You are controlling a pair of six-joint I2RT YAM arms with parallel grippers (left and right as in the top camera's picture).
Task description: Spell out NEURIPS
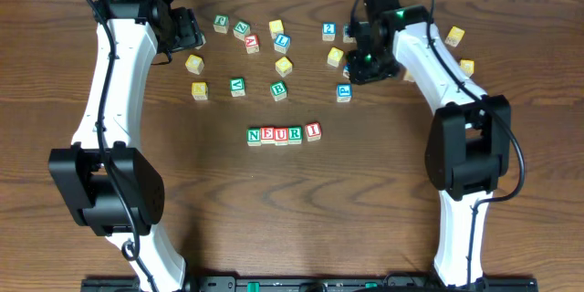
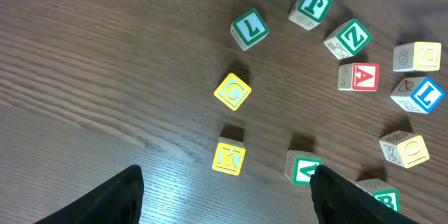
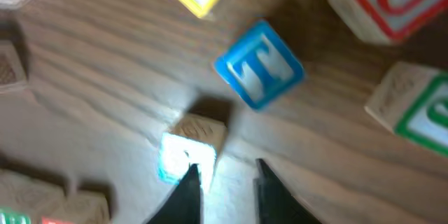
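A row of lettered cubes reading N E U R I (image 1: 283, 134) lies mid-table, green N at its left end and red I (image 1: 313, 130) at its right. My right gripper (image 1: 358, 71) hangs over the loose cubes at the back right. In the right wrist view its jaws (image 3: 225, 165) stand slightly open with nothing between them. The left fingertip overlaps the edge of a blue-framed cube (image 3: 187, 155) whose letter is washed out by glare; it may be the blue cube (image 1: 343, 92). My left gripper (image 1: 187, 29) (image 2: 225, 170) is wide open above the table, near a yellow K cube (image 2: 229, 158).
Loose cubes are scattered across the back: green ones (image 1: 221, 24) (image 1: 237, 86) (image 1: 278, 90), a red A (image 1: 252, 44), yellow ones (image 1: 194, 62) (image 1: 284, 65) (image 1: 335, 56) and a blue 2 (image 1: 328, 30). Two yellow cubes (image 1: 454, 36) (image 1: 466, 67) lie far right. Another blue cube (image 3: 259, 63) lies beyond my right fingers.
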